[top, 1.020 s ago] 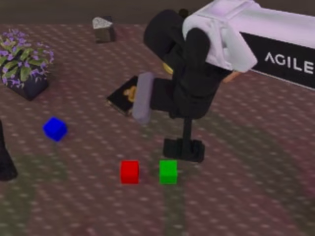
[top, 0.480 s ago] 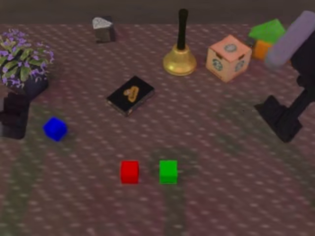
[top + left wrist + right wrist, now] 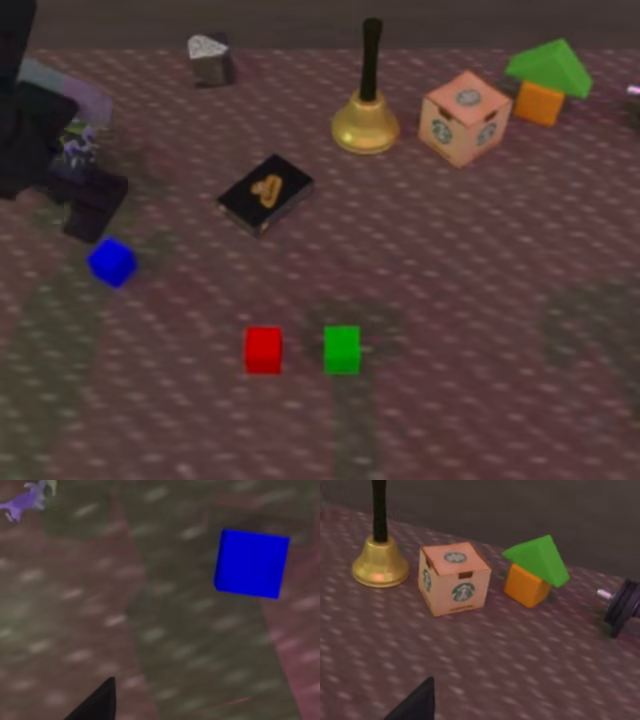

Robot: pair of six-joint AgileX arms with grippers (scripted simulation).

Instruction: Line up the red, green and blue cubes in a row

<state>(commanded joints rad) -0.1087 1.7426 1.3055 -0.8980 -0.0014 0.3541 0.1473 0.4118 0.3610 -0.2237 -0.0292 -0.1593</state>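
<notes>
Blue was the cube [image 3: 111,262] nearest our left jaws [image 3: 92,205], which hung just above and beside it at the table's [image 3: 480,300] left side, not touching it; whether those jaws were open or closed we could not tell. From the left wrist camera the blue cube [image 3: 251,563] lay apart from the one dark fingertip [image 3: 97,702] in sight. Our red cube [image 3: 263,350] and green cube [image 3: 342,350] sat side by side near the table's front middle, a narrow gap between them, well apart from the blue one. Our right arm was out of the top view; its wrist camera faced the bell [image 3: 380,562], the peach cube [image 3: 454,577] and the orange block [image 3: 526,585] under its green wedge [image 3: 538,558]
</notes>
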